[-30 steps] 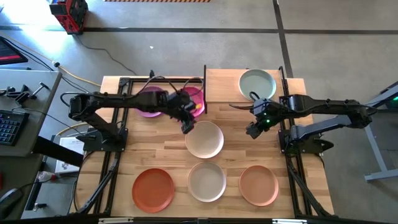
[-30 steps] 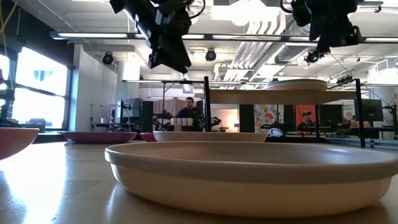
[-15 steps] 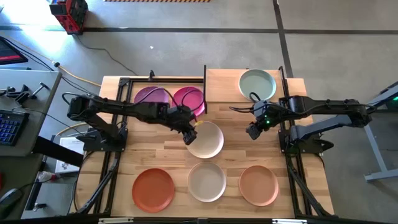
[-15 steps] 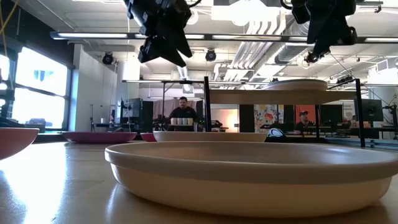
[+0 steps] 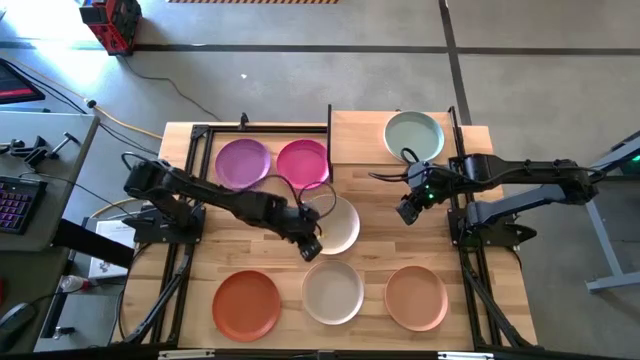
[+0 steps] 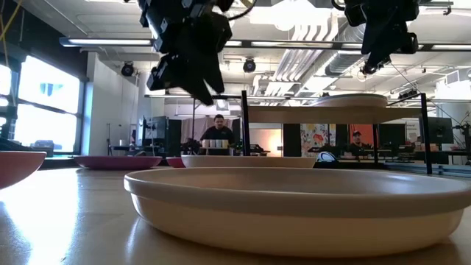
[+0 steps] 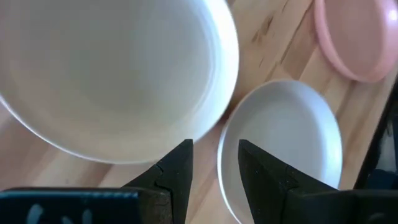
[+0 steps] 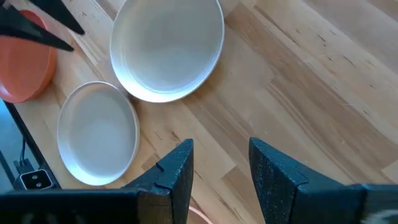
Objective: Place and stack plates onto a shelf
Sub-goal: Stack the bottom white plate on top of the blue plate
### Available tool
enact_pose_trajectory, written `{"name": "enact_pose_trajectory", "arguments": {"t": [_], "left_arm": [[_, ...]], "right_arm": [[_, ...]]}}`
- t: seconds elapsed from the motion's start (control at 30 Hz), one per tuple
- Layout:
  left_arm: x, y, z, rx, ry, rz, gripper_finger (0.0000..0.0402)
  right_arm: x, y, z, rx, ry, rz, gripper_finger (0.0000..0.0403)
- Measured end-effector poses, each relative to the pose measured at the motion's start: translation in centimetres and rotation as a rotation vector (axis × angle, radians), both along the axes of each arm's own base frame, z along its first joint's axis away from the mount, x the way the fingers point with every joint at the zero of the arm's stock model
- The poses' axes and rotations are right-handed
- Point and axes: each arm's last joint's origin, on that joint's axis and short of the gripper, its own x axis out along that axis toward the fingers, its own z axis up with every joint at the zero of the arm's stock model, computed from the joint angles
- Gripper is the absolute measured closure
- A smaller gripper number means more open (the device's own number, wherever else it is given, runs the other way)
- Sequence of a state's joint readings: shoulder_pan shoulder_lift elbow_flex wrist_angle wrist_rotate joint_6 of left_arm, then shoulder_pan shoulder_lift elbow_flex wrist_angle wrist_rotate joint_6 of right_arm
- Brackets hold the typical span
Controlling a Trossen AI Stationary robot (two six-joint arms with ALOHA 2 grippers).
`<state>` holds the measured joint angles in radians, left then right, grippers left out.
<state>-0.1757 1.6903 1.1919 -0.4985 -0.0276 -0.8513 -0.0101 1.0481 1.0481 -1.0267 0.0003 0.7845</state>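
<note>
My left gripper (image 5: 312, 247) is open and empty. It hovers over the near-left rim of the cream plate (image 5: 337, 224), above the gap between that plate (image 7: 112, 74) and the off-white plate (image 7: 280, 149). My right gripper (image 5: 408, 211) is open and empty above bare table, right of the cream plate (image 8: 168, 50). The pale mint plate (image 5: 414, 135) lies on the shelf (image 5: 360, 135) at the far right. The purple plate (image 5: 243, 163) and the magenta plate (image 5: 303, 163) lie at the far left. The orange-red plate (image 5: 246, 303), the off-white plate (image 5: 333, 292) and a peach plate (image 5: 416, 297) lie along the near edge.
A black metal frame (image 5: 200, 150) stands around the purple and magenta plates. The shelf's thin black legs (image 6: 245, 125) rise behind the cream plate (image 6: 246, 160). Bare wood shows between the cream plate and the right arm (image 5: 520, 180). People sit in the room beyond the table.
My left gripper has moved toward the table's near edge, from beside the magenta plate to over the cream plate's near-left rim. The purple and magenta plates now show in full. No plate has moved.
</note>
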Motion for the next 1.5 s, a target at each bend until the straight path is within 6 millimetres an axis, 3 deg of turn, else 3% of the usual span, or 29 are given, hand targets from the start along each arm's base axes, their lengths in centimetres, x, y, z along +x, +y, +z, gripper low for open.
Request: {"name": "enact_pose_trajectory", "arguments": {"t": [0.4,0.93,1.23,1.5], "left_arm": [[1.7,-2.7,-3.9,-0.065,0.029,-0.04,0.0284],[1.0,-3.6,-4.3,-0.061,0.094,-0.089,0.0284],[1.2,-5.0,-6.1,-0.072,0.124,-0.078,0.0284],[1.3,-5.0,-6.2,-0.044,0.115,-0.078,0.0284]], "right_arm": [[0.0,-0.1,0.0,-0.015,0.0,-0.009,0.0269],[0.0,-0.1,0.0,-0.029,0.0,-0.017,0.0269],[0.0,-0.1,0.0,-0.03,0.0,-0.018,0.0269],[0.0,-0.1,0.0,-0.03,0.0,-0.019,0.0269]]}}
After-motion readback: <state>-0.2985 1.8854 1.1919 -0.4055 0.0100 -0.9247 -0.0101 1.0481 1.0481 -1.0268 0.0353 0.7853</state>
